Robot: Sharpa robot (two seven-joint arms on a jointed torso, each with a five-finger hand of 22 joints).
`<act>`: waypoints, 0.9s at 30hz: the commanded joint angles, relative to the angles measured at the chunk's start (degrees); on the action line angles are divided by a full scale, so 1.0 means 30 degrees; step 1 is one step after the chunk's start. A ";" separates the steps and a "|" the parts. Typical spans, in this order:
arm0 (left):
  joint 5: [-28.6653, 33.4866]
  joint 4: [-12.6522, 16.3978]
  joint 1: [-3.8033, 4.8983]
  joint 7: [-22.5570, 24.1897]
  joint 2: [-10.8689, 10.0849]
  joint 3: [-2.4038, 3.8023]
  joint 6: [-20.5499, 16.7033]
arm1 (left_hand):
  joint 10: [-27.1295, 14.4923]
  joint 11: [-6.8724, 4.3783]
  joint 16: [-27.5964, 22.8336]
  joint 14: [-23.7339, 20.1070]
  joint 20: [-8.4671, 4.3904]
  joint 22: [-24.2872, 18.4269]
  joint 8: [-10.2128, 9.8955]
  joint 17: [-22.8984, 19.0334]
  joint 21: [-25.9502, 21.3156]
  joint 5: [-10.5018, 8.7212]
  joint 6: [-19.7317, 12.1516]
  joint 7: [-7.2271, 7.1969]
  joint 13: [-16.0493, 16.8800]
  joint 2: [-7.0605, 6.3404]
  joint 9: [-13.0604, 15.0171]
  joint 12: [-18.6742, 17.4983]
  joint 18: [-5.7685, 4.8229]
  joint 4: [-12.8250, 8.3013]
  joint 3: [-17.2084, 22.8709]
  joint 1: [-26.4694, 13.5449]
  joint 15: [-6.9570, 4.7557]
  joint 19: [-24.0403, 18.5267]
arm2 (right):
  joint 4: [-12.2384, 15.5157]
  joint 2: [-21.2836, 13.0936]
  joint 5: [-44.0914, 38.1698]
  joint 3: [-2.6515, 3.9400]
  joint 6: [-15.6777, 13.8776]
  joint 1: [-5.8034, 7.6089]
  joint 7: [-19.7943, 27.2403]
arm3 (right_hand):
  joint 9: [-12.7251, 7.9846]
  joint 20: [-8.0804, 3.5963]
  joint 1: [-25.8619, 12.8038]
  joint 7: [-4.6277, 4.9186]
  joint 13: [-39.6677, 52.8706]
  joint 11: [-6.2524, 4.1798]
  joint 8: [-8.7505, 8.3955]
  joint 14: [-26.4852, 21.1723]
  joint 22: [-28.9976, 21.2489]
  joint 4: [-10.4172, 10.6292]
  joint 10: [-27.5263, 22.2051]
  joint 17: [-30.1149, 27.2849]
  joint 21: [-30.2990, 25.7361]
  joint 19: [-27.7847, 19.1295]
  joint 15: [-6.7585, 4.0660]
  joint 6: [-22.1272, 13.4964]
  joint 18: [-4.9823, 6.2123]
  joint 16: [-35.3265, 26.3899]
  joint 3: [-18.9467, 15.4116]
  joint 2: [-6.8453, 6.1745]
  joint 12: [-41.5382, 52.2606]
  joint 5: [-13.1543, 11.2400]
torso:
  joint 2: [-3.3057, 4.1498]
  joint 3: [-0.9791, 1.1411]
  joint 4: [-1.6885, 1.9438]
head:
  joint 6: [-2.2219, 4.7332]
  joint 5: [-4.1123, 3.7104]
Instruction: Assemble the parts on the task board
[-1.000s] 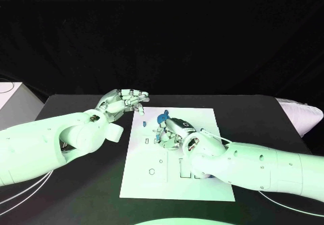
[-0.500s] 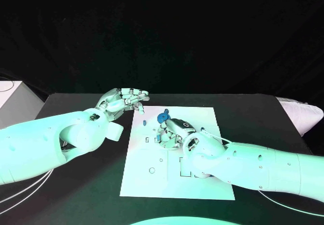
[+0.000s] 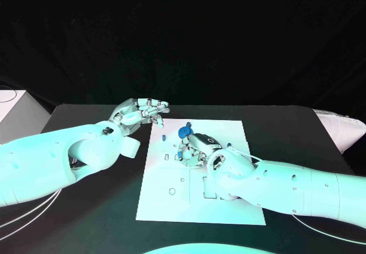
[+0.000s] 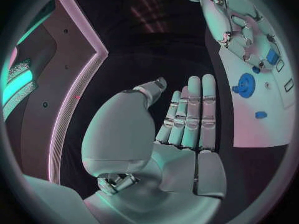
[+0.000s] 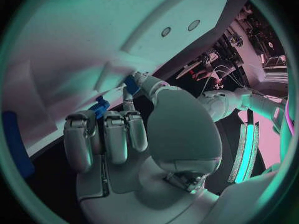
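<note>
The white task board lies in the middle of the black table. My right hand hangs over the board's upper half and pinches a small blue part between thumb and fingertip; the same part sits under its fingers in the left wrist view. A round blue part stands on the board just beyond that hand, with a smaller blue part beside it. My left hand hovers past the board's far left corner, fingers straight, holding nothing.
The board has several cut-out slots near its front half. A white box stands at the table's far left and a pale bundle lies at the right edge.
My left hand has not moved. The right hand has stayed over the same spot with the part.
</note>
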 commanded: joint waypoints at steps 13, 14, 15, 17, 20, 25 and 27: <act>0.0028 -0.0161 0.0007 0.0077 0.0069 0.0005 0.0417 | 0.0047 0.0114 0.0075 -0.0144 0.0025 0.0048 -0.0101 0.0025 0.0164 0.0007 -0.0128 0.0246 0.0020 0.0072 0.0041 -0.0087 0.0269 -0.0015 0.0159 -0.0200 0.0054 -0.0232 | -0.0022 -0.0010 -0.0135 -0.0052 -0.0057 -0.0111 0.0186 | -0.0218 0.0319 -0.0472 0.0346 0.3278 0.0474 -0.0268 0.1999 0.5030 -0.0049 0.0177 0.4915 0.0103 0.1996 0.0384 -0.0939 -0.0130 0.0016 -0.0007 -0.0416 -0.0536 -0.0197 | -0.0007 -0.0025 -0.0010 | 0.0007 0.0024; 0.0028 -0.0169 0.0007 0.0076 0.0073 0.0005 0.0419 | 0.0047 0.0114 0.0075 -0.0144 0.0025 0.0048 -0.0101 0.0025 0.0164 0.0007 -0.0128 0.0246 0.0020 0.0072 0.0041 -0.0087 0.0269 -0.0015 0.0159 -0.0200 0.0054 -0.0232 | -0.0022 -0.0010 -0.0129 -0.0053 -0.0072 -0.0112 0.0199 | -0.0237 0.0335 -0.0484 0.0368 0.3239 0.0495 -0.0291 0.1996 0.5030 -0.0048 0.0133 0.4903 0.0103 0.1996 0.0403 -0.0988 -0.0130 0.0011 -0.0011 -0.0433 -0.0580 -0.0204 | -0.0004 -0.0023 -0.0005 | 0.0002 0.0010; 0.0028 -0.0177 0.0006 0.0076 0.0077 0.0005 0.0423 | 0.0047 0.0114 0.0075 -0.0144 0.0025 0.0048 -0.0101 0.0025 0.0164 0.0007 -0.0128 0.0246 0.0020 0.0072 0.0041 -0.0087 0.0269 -0.0015 0.0159 -0.0200 0.0054 -0.0232 | -0.0021 -0.0011 -0.0125 -0.0053 -0.0086 -0.0112 0.0211 | -0.0258 0.0352 -0.0496 0.0393 0.3196 0.0517 -0.0319 0.1990 0.5030 -0.0046 0.0086 0.4876 0.0103 0.1996 0.0422 -0.1044 -0.0130 -0.0001 -0.0016 -0.0452 -0.0627 -0.0214 | -0.0004 -0.0023 -0.0005 | 0.0002 0.0010; 0.0027 -0.0186 0.0006 0.0075 0.0081 0.0005 0.0426 | 0.0047 0.0114 0.0075 -0.0144 0.0025 0.0048 -0.0101 0.0025 0.0164 0.0007 -0.0128 0.0246 0.0020 0.0072 0.0041 -0.0087 0.0269 -0.0015 0.0159 -0.0200 0.0054 -0.0232 | -0.0017 -0.0013 -0.0120 -0.0053 -0.0104 -0.0112 0.0223 | -0.0258 0.0352 -0.0496 0.0393 0.3196 0.0517 -0.0319 0.1990 0.5030 -0.0046 0.0086 0.4876 0.0103 0.1996 0.0422 -0.1044 -0.0130 -0.0001 -0.0016 -0.0452 -0.0627 -0.0214 | 0.0005 -0.0020 -0.0001 | 0.0007 0.0007; 0.0024 -0.0204 0.0005 0.0072 0.0087 0.0004 0.0430 | 0.0047 0.0114 0.0075 -0.0144 0.0025 0.0048 -0.0101 0.0025 0.0164 0.0007 -0.0128 0.0246 0.0020 0.0072 0.0041 -0.0087 0.0269 -0.0015 0.0159 -0.0200 0.0054 -0.0232 | -0.0013 -0.0019 -0.0112 -0.0054 -0.0136 -0.0113 0.0236 | -0.0269 0.0361 -0.0502 0.0405 0.3160 0.0529 -0.0332 0.1988 0.5030 -0.0045 0.0046 0.4871 0.0103 0.1996 0.0432 -0.1070 -0.0130 -0.0003 -0.0017 -0.0459 -0.0667 -0.0219 | 0.0013 -0.0013 0.0004 | 0.0007 0.0003; 0.0023 -0.0242 0.0004 0.0071 0.0100 0.0003 0.0442 | 0.0047 0.0114 0.0075 -0.0144 0.0025 0.0048 -0.0101 0.0025 0.0164 0.0007 -0.0128 0.0246 0.0020 0.0072 0.0041 -0.0087 0.0269 -0.0015 0.0159 -0.0200 0.0054 -0.0232 | -0.0007 -0.0035 -0.0107 -0.0055 -0.0172 -0.0114 0.0251 | -0.0280 0.0373 -0.0503 0.0417 0.3174 0.0542 -0.0343 0.1981 0.5030 -0.0041 0.0059 0.4843 0.0103 0.1996 0.0445 -0.1093 -0.0130 -0.0016 -0.0009 -0.0450 -0.0653 -0.0222 | 0.0001 -0.0015 0.0010 | 0.0006 -0.0006; 0.0023 -0.0255 0.0004 0.0071 0.0103 0.0003 0.0446 | 0.0047 0.0114 0.0075 -0.0144 0.0025 0.0048 -0.0101 0.0025 0.0164 0.0007 -0.0128 0.0246 0.0020 0.0072 0.0041 -0.0087 0.0269 -0.0015 0.0159 -0.0200 0.0054 -0.0232 | -0.0004 -0.0042 -0.0106 -0.0056 -0.0193 -0.0115 0.0254 | -0.0280 0.0373 -0.0503 0.0417 0.3174 0.0542 -0.0343 0.1981 0.5030 -0.0041 0.0059 0.4843 0.0103 0.1996 0.0445 -0.1093 -0.0130 -0.0016 -0.0009 -0.0450 -0.0653 -0.0222 | 0.0004 -0.0011 0.0006 | 0.0013 -0.0005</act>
